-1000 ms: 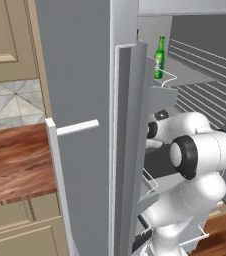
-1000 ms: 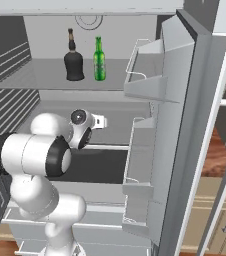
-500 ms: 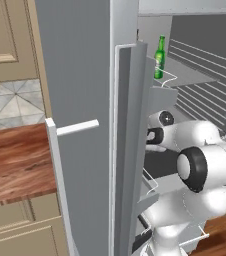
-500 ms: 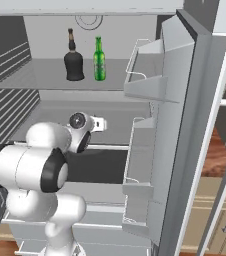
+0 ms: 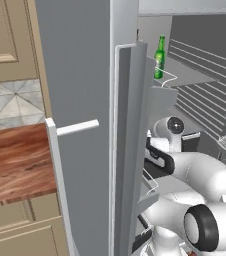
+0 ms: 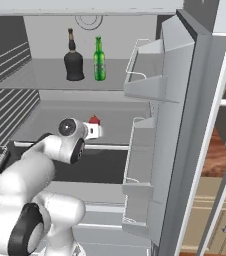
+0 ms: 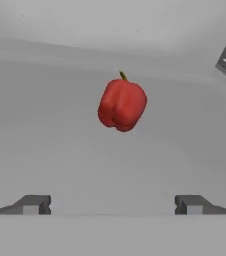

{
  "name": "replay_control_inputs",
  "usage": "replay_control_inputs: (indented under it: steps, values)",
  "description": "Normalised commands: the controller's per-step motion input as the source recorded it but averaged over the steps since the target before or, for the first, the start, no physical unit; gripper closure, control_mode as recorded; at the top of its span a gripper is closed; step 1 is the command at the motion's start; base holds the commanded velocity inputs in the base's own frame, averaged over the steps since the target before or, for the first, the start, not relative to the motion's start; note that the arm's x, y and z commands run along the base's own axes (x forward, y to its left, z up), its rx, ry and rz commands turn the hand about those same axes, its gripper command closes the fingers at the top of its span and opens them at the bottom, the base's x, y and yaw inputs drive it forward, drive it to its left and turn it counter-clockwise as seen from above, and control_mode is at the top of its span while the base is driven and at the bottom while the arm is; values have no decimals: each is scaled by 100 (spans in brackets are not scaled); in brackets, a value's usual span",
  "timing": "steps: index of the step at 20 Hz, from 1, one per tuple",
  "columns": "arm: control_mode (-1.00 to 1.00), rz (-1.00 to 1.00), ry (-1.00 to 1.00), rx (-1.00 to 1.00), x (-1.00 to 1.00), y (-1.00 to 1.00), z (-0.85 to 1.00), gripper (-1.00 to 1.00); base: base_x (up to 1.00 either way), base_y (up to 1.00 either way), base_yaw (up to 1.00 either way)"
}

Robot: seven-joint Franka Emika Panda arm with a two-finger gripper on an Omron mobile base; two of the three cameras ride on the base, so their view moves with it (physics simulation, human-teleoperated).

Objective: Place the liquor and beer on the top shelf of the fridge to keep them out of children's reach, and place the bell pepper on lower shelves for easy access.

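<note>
The squat black liquor [image 6: 74,62] and the slim green beer [image 6: 99,60] [image 5: 159,57] stand upright side by side on the top shelf [image 6: 40,82] of the open fridge [image 5: 85,100]. One shelf below [image 6: 122,117], the red bell pepper [image 7: 122,104] [image 6: 94,120] rests on the grey surface. In the hand view my gripper [image 7: 113,204] is open, its fingertips [image 7: 35,204] well apart and short of the pepper, touching nothing. The white hand [image 6: 92,131] hovers just in front of the pepper over that lower shelf.
The fridge door [image 6: 195,125] stands open on the right with grey door bins [image 6: 145,80] jutting toward the shelves. A white bar handle [image 5: 77,127] sticks out on the left. A wooden counter [image 5: 15,160] and beige cabinets flank the fridge. Ribbed walls line the interior.
The jaws are wide open and short of the bell pepper, which lies on the lower shelf. The arm's elbow has swung lower and the hand has drawn back slightly.
</note>
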Motion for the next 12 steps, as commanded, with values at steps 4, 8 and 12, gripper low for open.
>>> replay_control_inputs:
  steps: [4,8,12]
  values:
    - [-100,0,18,-3,-77,0,57,-100,0,0,0]
    - [-100,0,7,0,-84,0,66,-100,0,0,0]
    - [-100,0,0,0,-98,-1,47,-100,0,0,0]
